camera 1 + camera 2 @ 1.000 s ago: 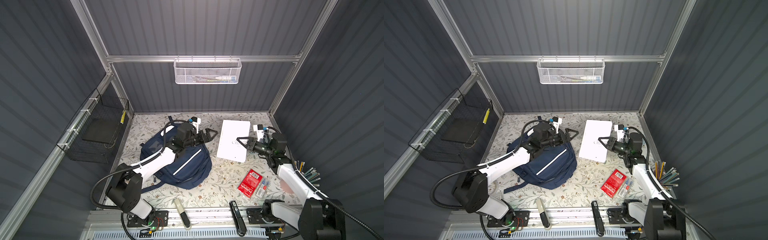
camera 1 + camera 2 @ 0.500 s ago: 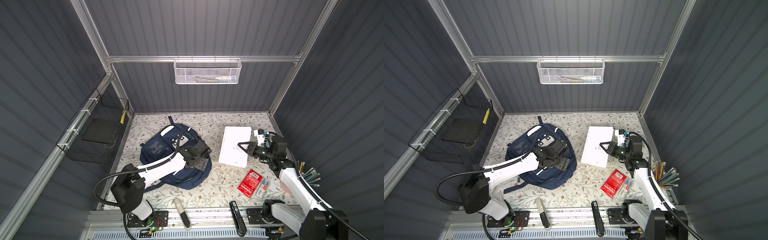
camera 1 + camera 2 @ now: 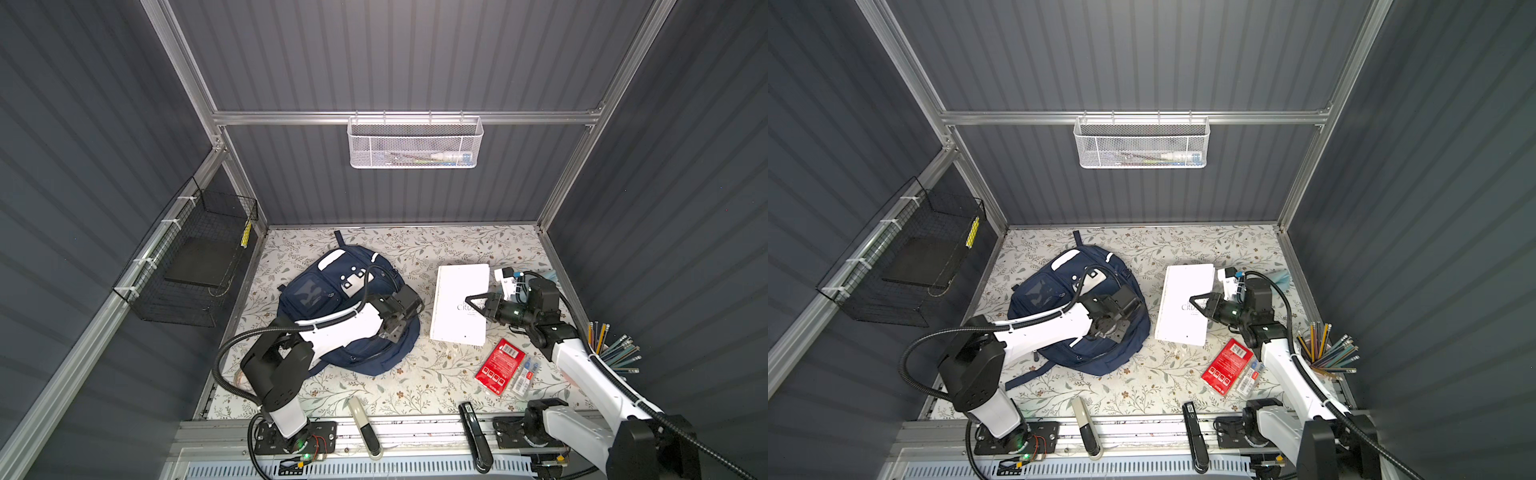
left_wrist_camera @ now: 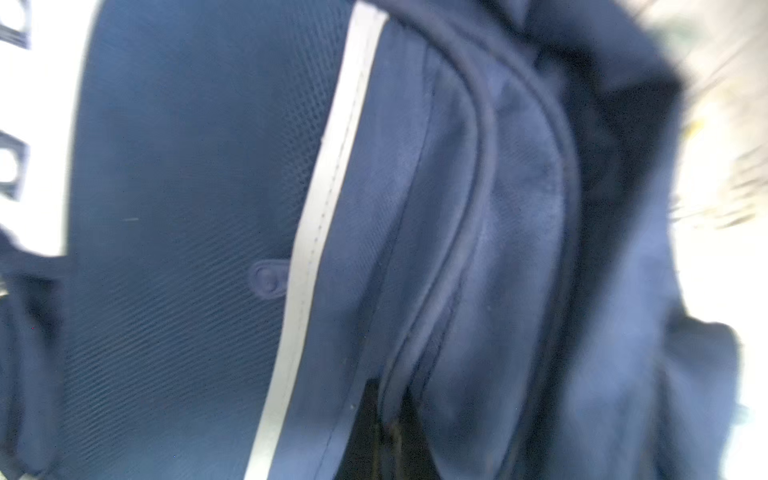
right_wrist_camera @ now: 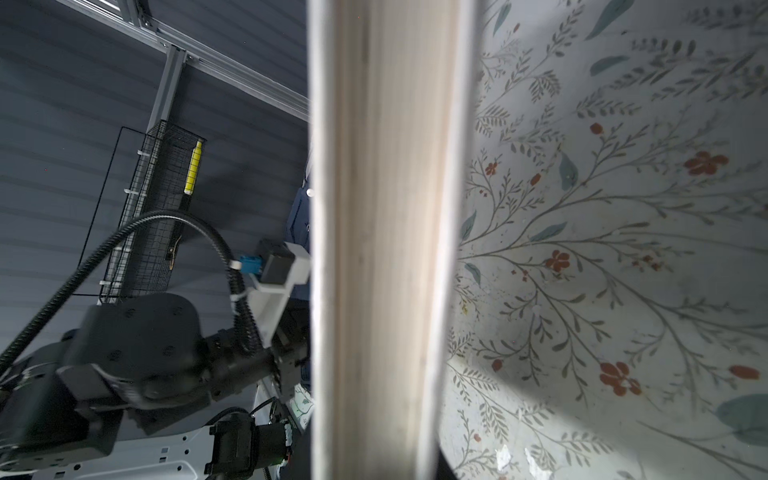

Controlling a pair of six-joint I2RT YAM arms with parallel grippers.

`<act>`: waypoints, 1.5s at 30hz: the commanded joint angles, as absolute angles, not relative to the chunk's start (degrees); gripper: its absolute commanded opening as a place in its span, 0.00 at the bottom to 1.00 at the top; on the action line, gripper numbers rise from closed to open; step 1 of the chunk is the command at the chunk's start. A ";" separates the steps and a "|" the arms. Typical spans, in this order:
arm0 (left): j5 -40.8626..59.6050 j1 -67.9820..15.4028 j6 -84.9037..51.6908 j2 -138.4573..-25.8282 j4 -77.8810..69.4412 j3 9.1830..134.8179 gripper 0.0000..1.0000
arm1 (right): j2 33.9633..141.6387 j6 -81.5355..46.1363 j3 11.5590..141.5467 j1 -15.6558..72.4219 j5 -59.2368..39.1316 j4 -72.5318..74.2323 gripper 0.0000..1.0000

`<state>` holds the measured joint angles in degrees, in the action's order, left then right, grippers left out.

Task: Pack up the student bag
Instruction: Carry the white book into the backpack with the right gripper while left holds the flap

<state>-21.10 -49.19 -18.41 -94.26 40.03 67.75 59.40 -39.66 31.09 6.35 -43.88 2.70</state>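
Observation:
The student bag (image 3: 316, 291) (image 3: 1050, 291), navy with white stripes, lies flat on the floral table left of centre in both top views. My left gripper (image 3: 390, 330) (image 3: 1104, 328) is down on the bag's right side. In the left wrist view it (image 4: 388, 424) is shut on a piped fold of the bag (image 4: 187, 208) beside a white stripe. My right gripper (image 3: 473, 301) (image 3: 1196, 301) is shut on the right edge of a white book (image 3: 453, 282) (image 3: 1183, 286). The right wrist view has the book's page edge (image 5: 382, 208) down the middle.
A red packet (image 3: 498, 365) and a small refill pack (image 3: 525, 374) lie near the right arm. A pencil cup (image 3: 611, 349) stands at the right edge. A black stapler (image 3: 476, 432) and a white-and-black item (image 3: 365, 428) rest on the front rail. Wire baskets (image 3: 195, 257) (image 3: 415, 143) hang on the walls.
My left gripper came from above the bag's far side to its near right side and shut on the fabric. The right gripper with the book shifted slightly towards me.

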 commanded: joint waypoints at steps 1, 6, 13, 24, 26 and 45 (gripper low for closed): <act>-14.26 -43.14 -18.02 -85.58 40.20 72.94 0.00 | 58.86 -44.55 30.47 8.75 -43.52 10.04 0.00; -9.16 -39.06 -16.77 -82.00 38.97 76.89 0.00 | 61.96 -51.06 29.67 15.98 -40.73 17.76 0.00; -1.42 -35.29 -17.02 -83.12 36.21 80.51 0.00 | 77.74 -60.67 32.91 27.17 -36.22 35.13 0.00; 9.10 -30.47 -18.30 -84.68 32.89 85.47 0.00 | 107.55 -66.23 49.59 36.50 -26.53 53.42 0.00; 10.03 -30.37 -18.46 -84.84 32.64 85.61 0.00 | 110.21 -66.21 51.52 37.19 -24.45 57.57 0.00; 15.60 -27.47 -21.15 -86.56 31.97 87.72 0.00 | 118.47 -64.27 67.09 38.41 -23.32 48.85 0.00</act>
